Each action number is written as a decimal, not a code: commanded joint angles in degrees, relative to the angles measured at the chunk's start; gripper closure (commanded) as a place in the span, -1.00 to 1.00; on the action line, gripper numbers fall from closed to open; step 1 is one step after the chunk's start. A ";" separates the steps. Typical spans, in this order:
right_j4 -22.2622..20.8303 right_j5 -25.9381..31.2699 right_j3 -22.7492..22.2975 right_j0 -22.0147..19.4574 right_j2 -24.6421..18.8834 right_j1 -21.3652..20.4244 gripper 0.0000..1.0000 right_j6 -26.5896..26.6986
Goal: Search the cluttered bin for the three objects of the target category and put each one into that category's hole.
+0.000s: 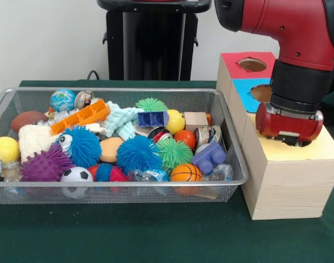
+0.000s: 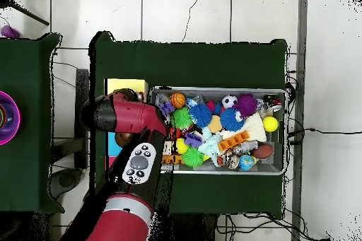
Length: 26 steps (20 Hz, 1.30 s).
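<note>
**Arm Sits Over the Yellow Hole, Toys Wait in the Bin**

The red arm's gripper (image 1: 290, 137) is down low on the wooden box (image 1: 287, 186), right at the yellow part (image 1: 326, 148) of the top. Its tip seems to dip into the hole there, so I cannot tell if the fingers are spread, pressed together, or holding anything.

The wire bin (image 1: 101, 194) is full of toys. From the gripper, the bin lies toward 9 o'clock in the front view. The closest toys are the purple block (image 1: 209, 157) and the little basketball (image 1: 185, 172), near the bin's box-side wall. Farther off are the blue spiky ball (image 1: 137, 154), the soccer ball (image 1: 76, 175) and the yellow ball (image 1: 4, 149).

I cannot tell which kind of toy is wanted. My guess is the arm must lift up first, then swing toward 9 o'clock, over the bin wall. In the overhead view the arm (image 2: 131, 114) covers the box.
</note>
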<state>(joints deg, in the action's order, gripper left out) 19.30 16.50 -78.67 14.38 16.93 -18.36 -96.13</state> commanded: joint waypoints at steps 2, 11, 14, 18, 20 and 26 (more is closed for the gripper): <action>-1.52 4.48 -7.52 -2.84 -3.30 -3.96 1.00 -8.55; -3.02 19.61 -12.89 1.72 2.89 -17.68 1.00 -8.19; -3.34 22.06 -13.01 1.95 3.42 -19.21 1.00 -8.10; -3.71 24.27 -12.73 2.21 4.14 -20.90 1.00 -7.84; -3.81 25.26 -12.30 2.12 4.20 -21.53 1.00 -7.60; -4.44 29.14 -10.66 1.85 4.88 -23.31 1.00 -6.99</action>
<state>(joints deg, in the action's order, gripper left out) 19.12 36.06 -85.52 17.29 22.48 -40.22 -96.11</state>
